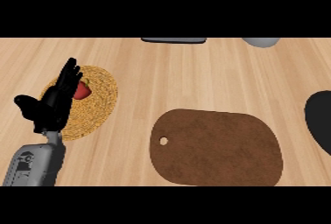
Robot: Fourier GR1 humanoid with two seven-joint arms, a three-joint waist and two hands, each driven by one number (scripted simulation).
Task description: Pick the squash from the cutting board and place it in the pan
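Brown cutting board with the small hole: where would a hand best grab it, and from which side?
The brown rounded cutting board lies flat on the pale wooden counter, so only an edge offers the fingers a pinch. Probably best its left rim beside the hole, coming low from the left; the open left hand is nearest that end.

My black hand [55, 98] covers a golden woven mat [97, 100] holding something red [81, 91]; the cutting board [216, 148] is mottled brown, the counter [194, 74] pale wood-grain.
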